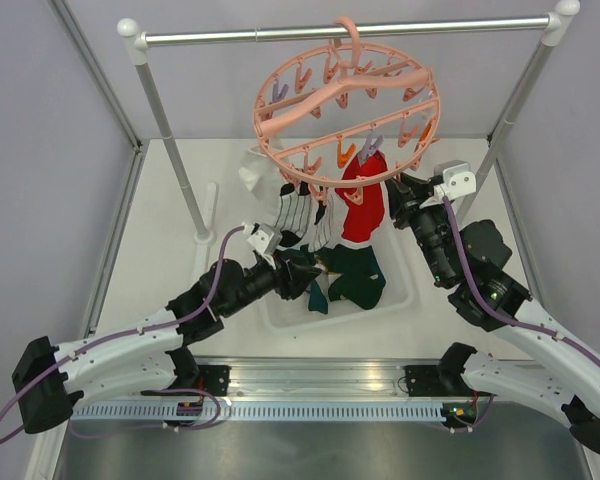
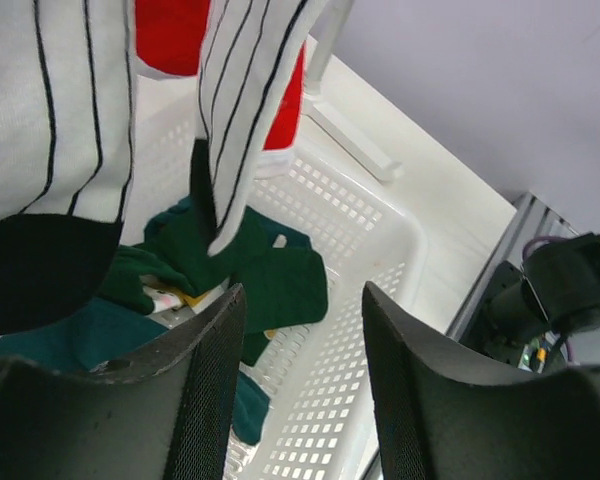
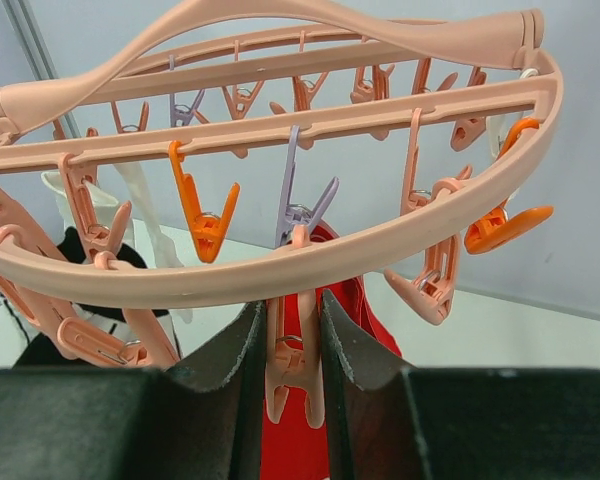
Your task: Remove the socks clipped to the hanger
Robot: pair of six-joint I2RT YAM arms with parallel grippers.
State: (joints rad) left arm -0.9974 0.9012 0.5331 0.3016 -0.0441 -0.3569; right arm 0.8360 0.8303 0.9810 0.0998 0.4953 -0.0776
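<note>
The salmon-pink ring hanger (image 1: 345, 110) hangs by its hook from the rail. A red sock (image 1: 363, 205) and white striped socks (image 1: 300, 215) hang from its near clips. Dark teal socks (image 1: 350, 275) lie in the tray below. My right gripper (image 3: 290, 300) is shut on a pink clip (image 3: 295, 355) under the ring's near edge, with the red sock (image 3: 380, 335) right behind it. My left gripper (image 2: 302, 295) is open and empty, low over the teal socks (image 2: 280, 270), just beneath the striped socks (image 2: 50, 120).
A white perforated tray (image 1: 405, 290) sits under the hanger; its wall shows in the left wrist view (image 2: 380, 250). The silver rail (image 1: 280, 35) rests on two slanted uprights (image 1: 170, 140). Grey walls close in both sides.
</note>
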